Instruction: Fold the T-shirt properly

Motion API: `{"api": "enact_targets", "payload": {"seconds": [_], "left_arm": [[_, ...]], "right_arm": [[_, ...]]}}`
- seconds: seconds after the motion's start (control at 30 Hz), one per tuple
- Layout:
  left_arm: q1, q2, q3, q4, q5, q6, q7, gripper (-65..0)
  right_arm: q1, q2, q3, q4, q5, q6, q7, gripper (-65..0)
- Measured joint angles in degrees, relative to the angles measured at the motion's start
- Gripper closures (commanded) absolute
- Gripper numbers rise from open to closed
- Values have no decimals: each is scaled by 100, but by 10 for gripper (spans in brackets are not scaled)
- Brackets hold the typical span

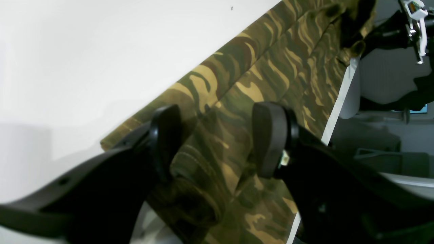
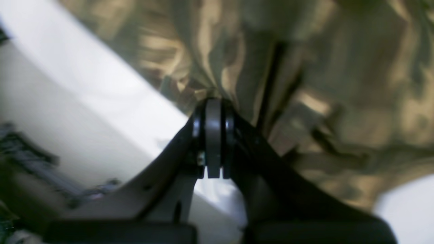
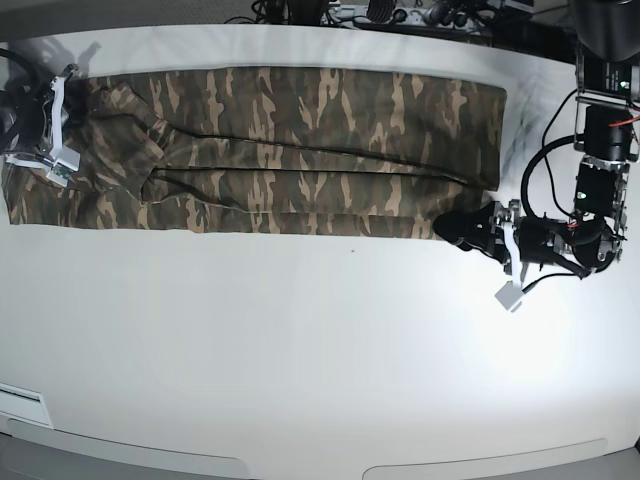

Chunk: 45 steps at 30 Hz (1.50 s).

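Observation:
The camouflage T-shirt [image 3: 300, 130] lies flat along the far half of the white table [image 3: 300, 350], folded lengthwise into a long band. At its right end my left gripper [image 3: 455, 228] is raised over the near corner. In the left wrist view that gripper [image 1: 217, 112] is open, and a thick fold of the T-shirt [image 1: 271, 67] runs between its black fingers [image 1: 271, 139]. At the left end my right gripper [image 3: 78, 125] holds bunched cloth up above the table. In the right wrist view it [image 2: 213, 100] is shut, with T-shirt [image 2: 322, 67] folds converging at its tips.
Cables and equipment [image 3: 400, 12] line the table's far edge. The left arm's base and wiring [image 3: 600, 150] stand at the right side. In the left wrist view the table edge [image 1: 339, 101] runs close beside the shirt. The near table edge [image 3: 300, 455] is far from both arms.

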Motion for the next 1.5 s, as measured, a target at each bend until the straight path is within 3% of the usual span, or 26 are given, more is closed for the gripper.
{"api": "enact_targets", "payload": {"seconds": [0.13,0.23,0.33,0.4,0.47,0.63,0.73,0.93,1.23,1.3,1.37,1.43,1.5], "left_arm": [[-2,4,0,0,-2,0,-2,-356],[-2,2,0,0,-2,2,-2,-356],[-2,2,0,0,-2,2,-2,-356],[-2,4,0,0,-2,2,0,-356],[-2,2,0,0,-2,2,-2,-356],[-4,0,0,0,-2,2,-2,-356],[-24,-50,0,0,-4,0,2,-356],[-81,-291,0,0,-2,0,-15,-356],[-81,-664,0,0,-2,-39,-2,-356],[-81,-662,0,0,-4,-39,-2,-356],[-81,-654,0,0,-2,-39,-2,-356],[-81,-651,0,0,-2,-42,0,-356],[-81,-656,0,0,-2,-39,0,-356]], "right_arm": [[2,0,0,0,-728,0,323,-18],[2,-2,0,0,-772,2,326,-34],[2,0,0,0,-1014,-31,393,-173],[-7,0,0,0,-1311,-302,538,-280],[-9,0,0,0,-1558,-503,824,-333],[-9,0,0,0,-2234,-787,1091,-335],[0,7,0,0,-2855,-1108,826,-335],[-11,33,0,116,-3412,-1593,680,-334],[-9,35,2,452,-5987,-3856,831,-334],[2,50,2,450,-6192,-4205,833,-334],[2,28,2,450,-6186,-4271,894,-328],[7,-48,2,461,-6048,-4325,1067,-278],[17,-177,2,566,-5895,-4297,1220,-138]]}}
